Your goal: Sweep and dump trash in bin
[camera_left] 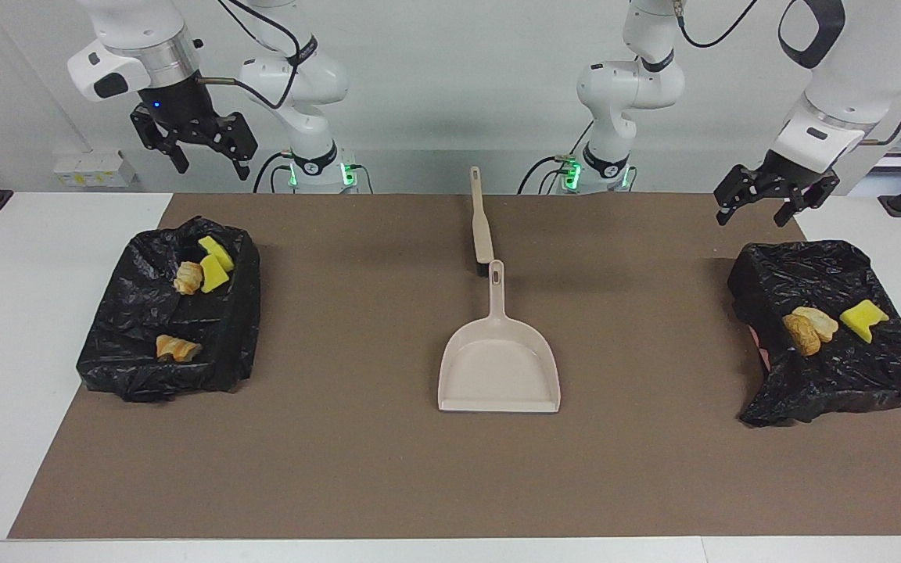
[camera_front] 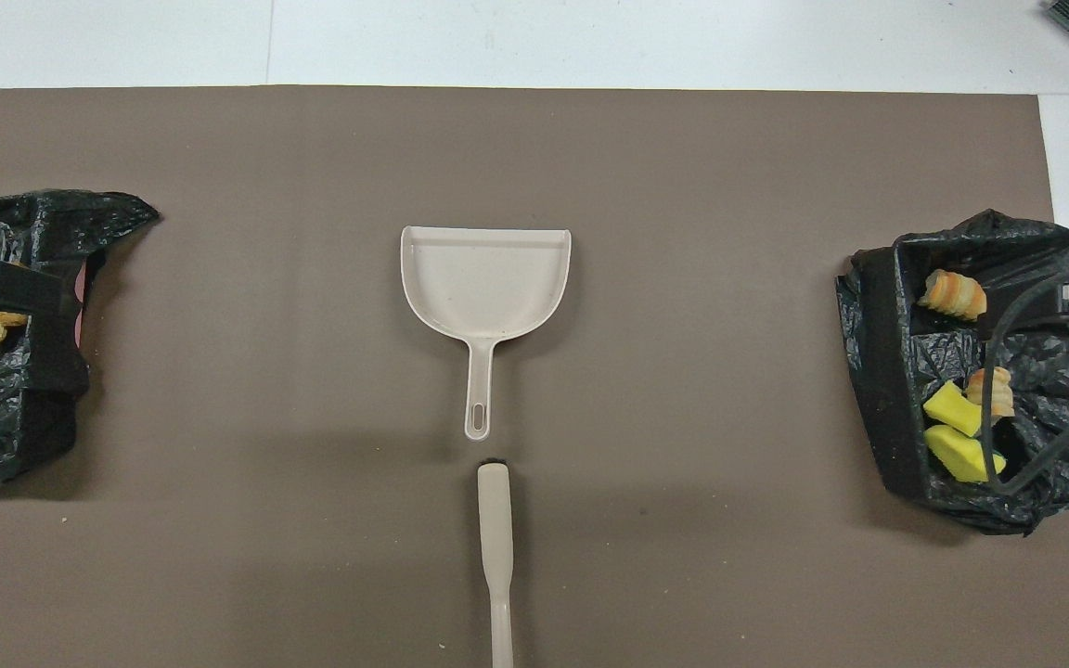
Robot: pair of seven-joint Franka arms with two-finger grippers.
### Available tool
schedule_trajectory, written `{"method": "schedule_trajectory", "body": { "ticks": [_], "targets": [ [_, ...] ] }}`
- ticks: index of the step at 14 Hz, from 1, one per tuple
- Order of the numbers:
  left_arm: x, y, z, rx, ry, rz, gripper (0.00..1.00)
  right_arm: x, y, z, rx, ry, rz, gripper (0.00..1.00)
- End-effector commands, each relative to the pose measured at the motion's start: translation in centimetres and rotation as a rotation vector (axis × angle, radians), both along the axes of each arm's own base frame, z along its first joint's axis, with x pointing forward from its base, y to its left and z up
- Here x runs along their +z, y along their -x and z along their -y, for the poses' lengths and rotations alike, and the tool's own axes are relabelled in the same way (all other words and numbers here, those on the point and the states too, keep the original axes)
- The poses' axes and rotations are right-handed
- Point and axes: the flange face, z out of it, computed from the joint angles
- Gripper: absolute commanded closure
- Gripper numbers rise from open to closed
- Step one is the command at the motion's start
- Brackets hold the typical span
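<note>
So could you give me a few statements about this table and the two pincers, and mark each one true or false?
1. The dustpan is empty. True.
2. The left pincer is holding the brush. False: the brush lies on the mat, nearer to the robots than the dustpan, and the pincer hangs open, empty, over the mat near the bin at the left arm's end.
3. Yellow foam wedges lie in the bin at the right arm's end. True.
4. The right pincer is shut on a bread chunk. False: it is open, empty, up in the air.
5. Trash is scattered on the brown mat. False: every piece seen is in a bin.
</note>
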Motion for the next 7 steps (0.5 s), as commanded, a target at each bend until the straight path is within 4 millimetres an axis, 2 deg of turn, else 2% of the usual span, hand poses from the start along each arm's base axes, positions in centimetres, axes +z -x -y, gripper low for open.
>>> {"method": "schedule_trajectory", "body": {
  "ticks": [1, 7],
  "targets": [
    [0.33, 0.24, -0.36, -0.020, -0.013, -0.015, 0.00, 0.13, 0.11, 0.64, 0.013, -0.017, -0.009, 0.00],
    [0.28, 0.37, -0.36, -0.038, -0.012, -0.022, 0.00, 0.04, 0.12, 0.55, 0.016, -0.019, -0.012, 0.00]
  ]
}}
